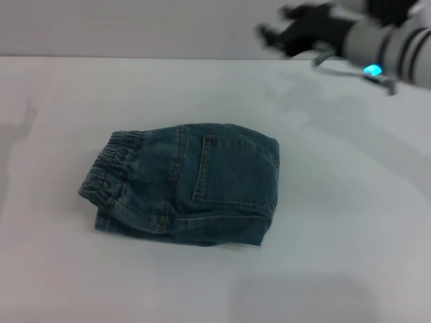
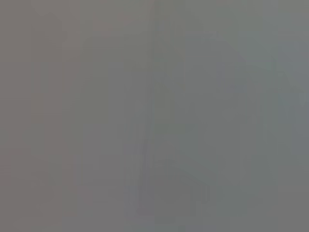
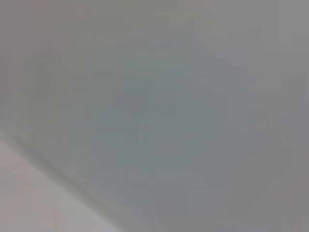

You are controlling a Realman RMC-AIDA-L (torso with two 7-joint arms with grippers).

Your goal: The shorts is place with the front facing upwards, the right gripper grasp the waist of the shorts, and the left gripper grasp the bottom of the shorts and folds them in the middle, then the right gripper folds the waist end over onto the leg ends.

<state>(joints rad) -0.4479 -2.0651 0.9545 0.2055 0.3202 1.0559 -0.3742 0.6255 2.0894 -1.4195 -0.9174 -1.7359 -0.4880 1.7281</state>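
A white flat tabletop (image 1: 60, 269) filled most of the head view, bare along its left side. Slightly left of centre lay the blue denim shorts (image 1: 185, 185), folded into a compact, roughly rectangular bundle. The gathered elastic waistband (image 1: 111, 168) faced left, bunched and ruffled at the bundle's left edge. To its right, on the top layer, a stitched back pocket (image 1: 232, 168) faced upward, and a rounded fold formed the bundle's right edge. Several layers of denim showed stacked along the near edge, where the lower layers stuck out a little past the top one. Nothing touched the shorts.

Far to the right, above the table's far edge, the right arm (image 1: 390, 40) reached in from the upper right corner, its white and grey segments banded with black and a small cyan light (image 1: 371, 70) glowing on its underside. It was raised clear of the table and angled leftward, well apart from the shorts. At its end the black right gripper (image 1: 279, 30) pointed left, its dark fingers spread apart and holding nothing.

The left arm did not appear in the head view. Both wrist views showed only plain grey surface, with a paler band across one corner of the right wrist view.
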